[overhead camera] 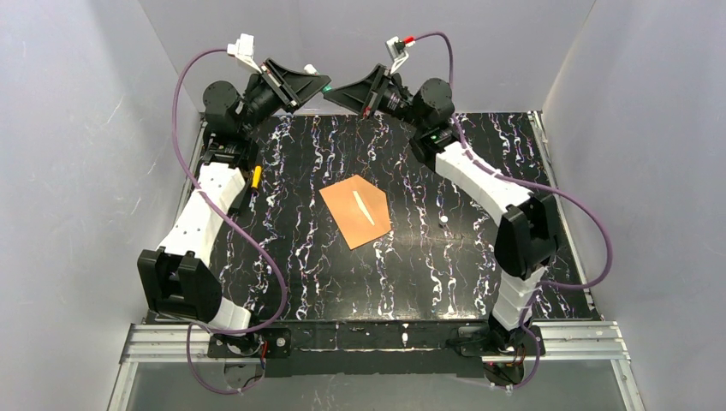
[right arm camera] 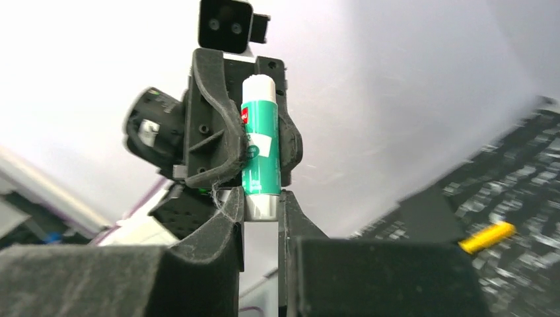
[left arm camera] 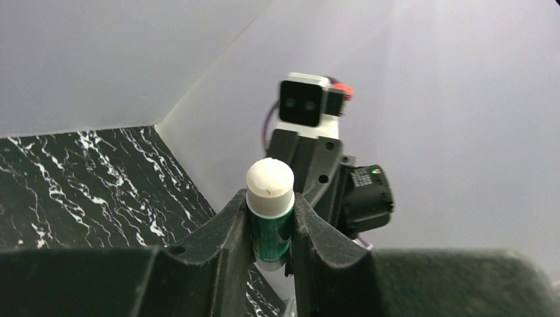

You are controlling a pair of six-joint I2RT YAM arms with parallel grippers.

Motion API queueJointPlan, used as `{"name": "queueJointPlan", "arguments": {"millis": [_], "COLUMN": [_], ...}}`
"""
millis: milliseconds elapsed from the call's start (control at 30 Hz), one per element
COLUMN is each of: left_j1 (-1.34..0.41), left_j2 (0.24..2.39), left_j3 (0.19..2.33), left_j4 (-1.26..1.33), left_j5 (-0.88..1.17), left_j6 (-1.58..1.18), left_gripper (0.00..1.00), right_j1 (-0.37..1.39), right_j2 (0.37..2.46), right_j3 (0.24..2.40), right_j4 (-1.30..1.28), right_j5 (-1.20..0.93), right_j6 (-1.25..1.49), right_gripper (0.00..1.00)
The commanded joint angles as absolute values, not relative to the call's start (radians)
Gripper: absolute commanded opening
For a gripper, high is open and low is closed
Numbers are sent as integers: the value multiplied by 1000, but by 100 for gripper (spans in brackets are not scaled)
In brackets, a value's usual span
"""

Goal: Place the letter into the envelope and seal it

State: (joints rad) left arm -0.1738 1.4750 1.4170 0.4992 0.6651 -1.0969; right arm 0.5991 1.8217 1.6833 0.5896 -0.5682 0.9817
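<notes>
The orange-brown envelope (overhead camera: pixel 355 211) lies flat at the table's middle with a thin pale sliver (overhead camera: pixel 363 207) on its face. The letter is not in view. Both arms are raised at the back of the table, tips meeting. My left gripper (overhead camera: pixel 320 86) (left arm camera: pixel 269 198) is shut on the green body of a glue stick (left arm camera: pixel 270 224) whose white end points up. It also shows in the right wrist view (right arm camera: pixel 260 142). My right gripper (overhead camera: pixel 336 89) (right arm camera: pixel 261 201) is shut on the stick's grey base (right arm camera: pixel 261 206).
A small yellow object (overhead camera: pixel 255 176) lies on the black marbled table (overhead camera: pixel 428 282) beside the left arm, and shows in the right wrist view (right arm camera: pixel 487 236). A tiny white speck (overhead camera: pixel 443 220) lies right of the envelope. Grey walls close in three sides.
</notes>
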Motion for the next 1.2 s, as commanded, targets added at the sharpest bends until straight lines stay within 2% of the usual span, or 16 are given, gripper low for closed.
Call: {"name": "queueJointPlan", "arguments": {"millis": [0, 300, 667, 700, 800, 867, 967, 1100, 1167], "left_j1": [-170, -170, -170, -170, -170, -170, -170, -170, -170], "left_j2": [1419, 1403, 1410, 1410, 1400, 1391, 1372, 1367, 1373], "left_j3": [1462, 1410, 1438, 1439, 1424, 1406, 1374, 1373, 1377], "left_j4": [590, 886, 1040, 1040, 1029, 1013, 974, 900, 886], "left_j5": [760, 842, 871, 861, 823, 801, 764, 734, 733], "left_j6": [-1027, -1017, -1033, -1036, -1038, -1026, -992, -978, -991], "left_gripper": [0, 0, 0, 0, 0, 0, 0, 0, 0], "right_j1": [551, 549, 555, 555, 554, 554, 555, 556, 567], "right_j2": [1884, 1981, 2037, 2034, 1976, 1915, 1831, 1729, 1687], "right_j3": [1649, 1641, 1687, 1689, 1669, 1638, 1610, 1542, 1549], "right_j4": [1175, 1516, 1631, 1623, 1524, 1409, 1218, 1001, 805], "right_j5": [-574, -440, -251, -263, -351, -428, -495, -513, -518], "right_j6": [1490, 1837, 2061, 2051, 1886, 1728, 1482, 1193, 993], "right_gripper": [1, 1, 1, 6, 49, 70, 79, 81, 82]}}
